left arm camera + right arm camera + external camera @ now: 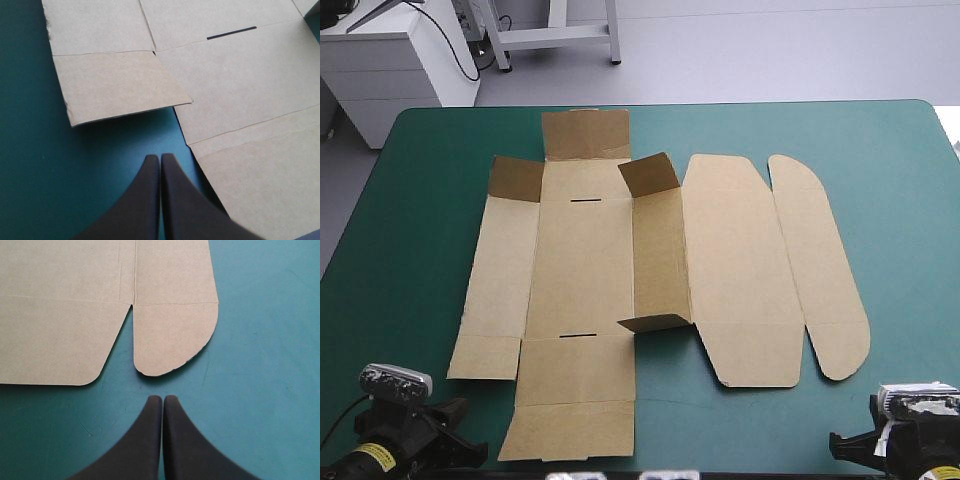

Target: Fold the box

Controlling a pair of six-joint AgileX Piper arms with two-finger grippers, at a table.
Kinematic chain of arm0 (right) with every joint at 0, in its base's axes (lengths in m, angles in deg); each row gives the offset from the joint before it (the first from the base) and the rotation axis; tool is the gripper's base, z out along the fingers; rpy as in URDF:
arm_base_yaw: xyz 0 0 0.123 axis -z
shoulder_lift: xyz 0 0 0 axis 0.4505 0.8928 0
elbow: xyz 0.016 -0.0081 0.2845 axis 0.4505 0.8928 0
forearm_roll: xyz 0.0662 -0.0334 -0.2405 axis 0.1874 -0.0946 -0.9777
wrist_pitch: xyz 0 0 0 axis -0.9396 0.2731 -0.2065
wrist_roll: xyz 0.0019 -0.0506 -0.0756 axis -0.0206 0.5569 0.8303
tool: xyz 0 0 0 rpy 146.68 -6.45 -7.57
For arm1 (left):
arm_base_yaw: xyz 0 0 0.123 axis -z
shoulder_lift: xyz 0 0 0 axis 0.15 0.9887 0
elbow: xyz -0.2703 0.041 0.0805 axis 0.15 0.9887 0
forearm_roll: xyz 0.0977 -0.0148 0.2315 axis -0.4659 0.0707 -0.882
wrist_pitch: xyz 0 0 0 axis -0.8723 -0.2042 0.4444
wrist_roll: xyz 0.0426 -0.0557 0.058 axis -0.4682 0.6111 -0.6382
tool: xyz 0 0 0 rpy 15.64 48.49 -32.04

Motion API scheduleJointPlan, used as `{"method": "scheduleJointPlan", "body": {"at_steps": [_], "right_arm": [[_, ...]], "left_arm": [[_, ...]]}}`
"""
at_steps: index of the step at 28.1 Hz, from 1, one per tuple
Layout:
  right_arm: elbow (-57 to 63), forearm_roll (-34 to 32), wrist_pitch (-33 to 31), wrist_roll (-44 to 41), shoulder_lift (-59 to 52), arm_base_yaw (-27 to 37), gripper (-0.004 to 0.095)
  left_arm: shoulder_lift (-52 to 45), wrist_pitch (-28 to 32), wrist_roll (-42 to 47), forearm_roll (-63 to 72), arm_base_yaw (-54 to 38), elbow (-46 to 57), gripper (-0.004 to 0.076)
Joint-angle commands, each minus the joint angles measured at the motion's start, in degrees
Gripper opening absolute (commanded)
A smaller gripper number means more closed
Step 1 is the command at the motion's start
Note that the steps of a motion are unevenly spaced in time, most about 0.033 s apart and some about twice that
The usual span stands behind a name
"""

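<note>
Black-finned left gripper (160,156) and right gripper (162,398) are squeezed tight, empty; the flat brown cardboard box (580,270) looks light, stiff, easiest grabbed by an edge.

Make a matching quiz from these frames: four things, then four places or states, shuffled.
Things:
1. box
2. left claw
3. right claw
4. table cover

Places or states:
A. shut, pointing at a rounded flap
B. teal-green, under everything
C. spread out, one inner wall raised
D. shut, pointing at a square-cornered flap

Pairs: 1-C, 2-D, 3-A, 4-B.
</note>
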Motion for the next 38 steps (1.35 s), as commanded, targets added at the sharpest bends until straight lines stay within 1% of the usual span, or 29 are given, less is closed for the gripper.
{"method": "scheduleJointPlan", "body": {"at_steps": [1,13,19,24,33,35,36,37,38], "right_arm": [[-1.16,0.33,3.5,0.35,0.88,-0.17,-0.0011],[-1.16,0.33,3.5,0.35,0.88,-0.17,-0.002],[-1.16,0.33,3.5,0.35,0.88,-0.17,-0.002],[-1.16,0.33,3.5,0.35,0.88,-0.17,-0.002],[-1.16,0.33,3.5,0.35,0.88,-0.17,-0.002],[-1.16,0.33,3.5,0.35,0.88,-0.17,-0.002],[-1.16,0.33,3.5,0.35,0.88,-0.17,-0.002],[-1.16,0.33,3.5,0.35,0.88,-0.17,-0.002],[-1.16,0.33,3.5,0.35,0.88,-0.17,-0.002]], "left_arm": [[0.6,2.85,0.42,0.87,0.3,-1.3,-0.0008],[0.74,2.71,-0.36,1.1,0.3,-1.59,-0.0008],[5.76,2.38,-0.36,2.01,0.3,-7.52,-0.0008],[15.19,2.87,-0.36,2.01,0.3,-14.48,-0.0008],[34.1,8.88,-0.09,0.54,0.19,-23.51,-0.0008],[37.7,10.84,-0.57,0.54,0.19,-24.74,-0.0008],[41.51,12.35,-0.57,0.28,-0.04,-26.16,-0.0008],[43.02,12.6,-0.57,0.43,-0.7,-26.82,-0.0008],[46.64,13.01,-1.01,1.01,-3.12,-28.46,-0.0008]]}}
